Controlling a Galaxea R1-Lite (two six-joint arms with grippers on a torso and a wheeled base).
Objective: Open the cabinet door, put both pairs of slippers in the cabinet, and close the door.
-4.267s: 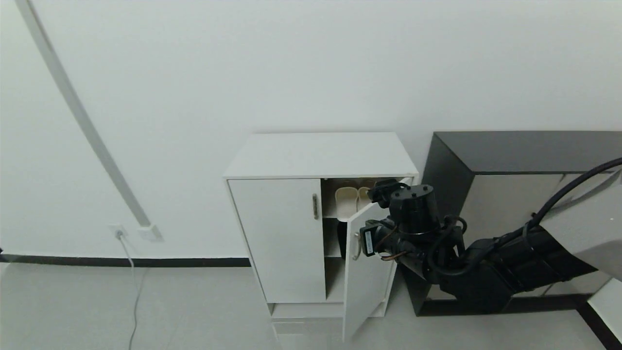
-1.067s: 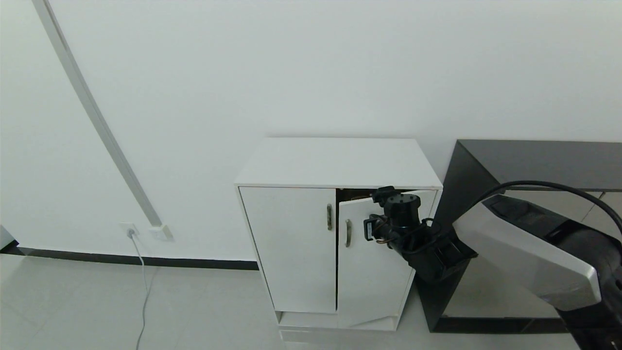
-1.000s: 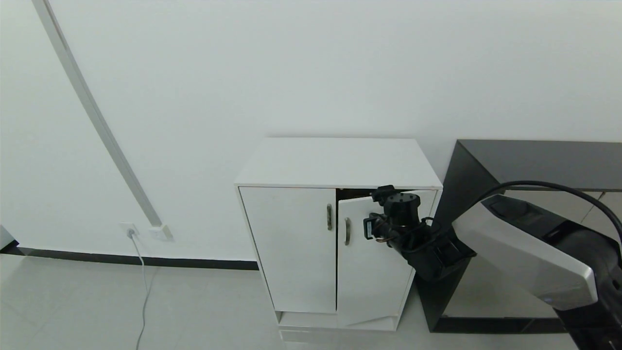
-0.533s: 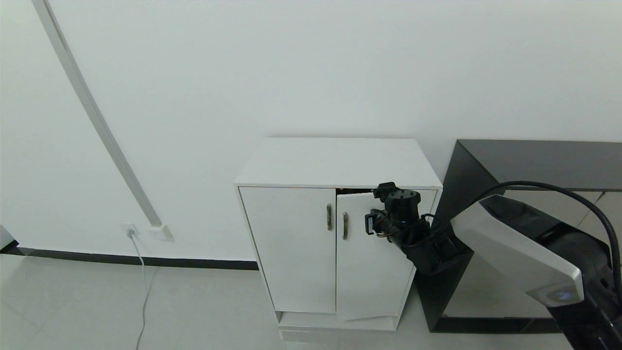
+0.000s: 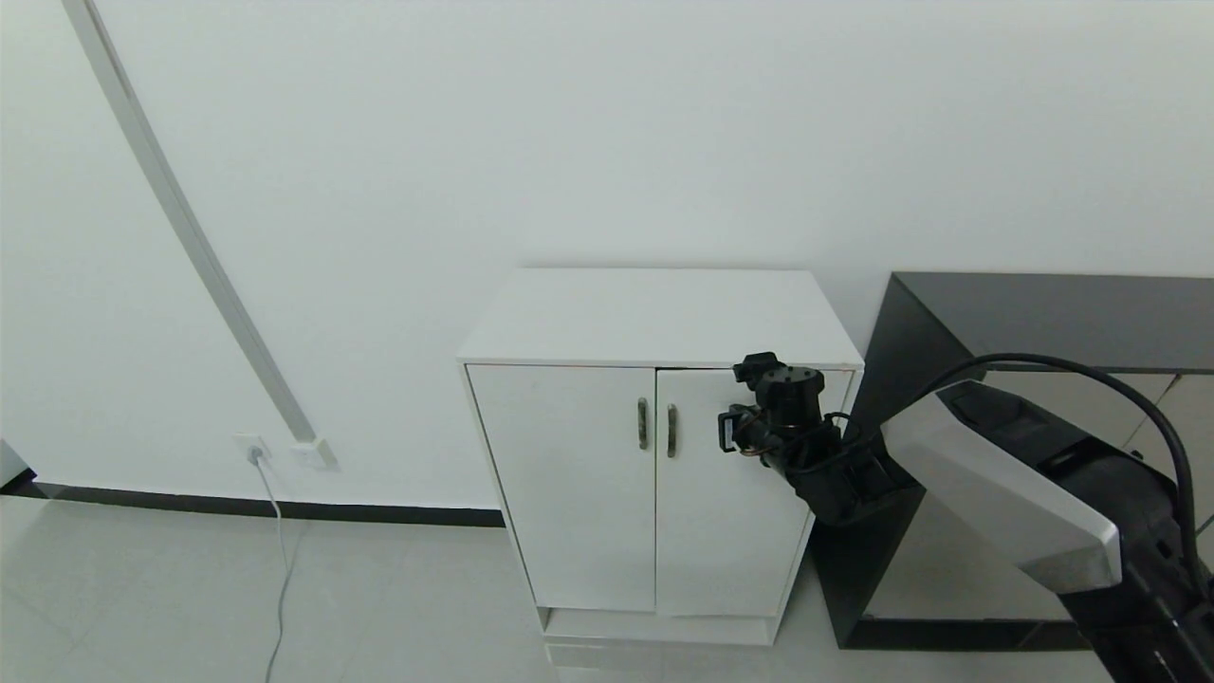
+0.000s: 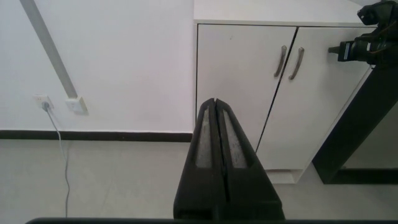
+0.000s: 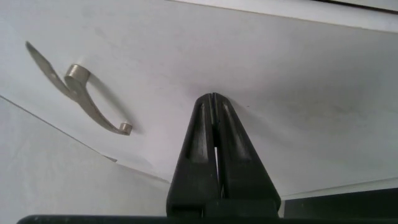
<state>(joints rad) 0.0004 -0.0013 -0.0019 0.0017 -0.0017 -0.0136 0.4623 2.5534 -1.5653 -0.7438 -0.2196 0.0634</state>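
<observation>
Right tool (image 7: 213, 98), pinched together, rests tip-first against the closed cabinet door (image 5: 726, 512).

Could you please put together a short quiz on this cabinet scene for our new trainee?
1. True or false: the right door of the white cabinet stands wide open.
2. What do the tips of the right gripper rest against? A) a handle B) the right door's flat face C) a slipper
3. Fill in: the left gripper, held away from the cabinet, is ____ (open or shut).
Key: 1 false; 2 B; 3 shut.
</observation>
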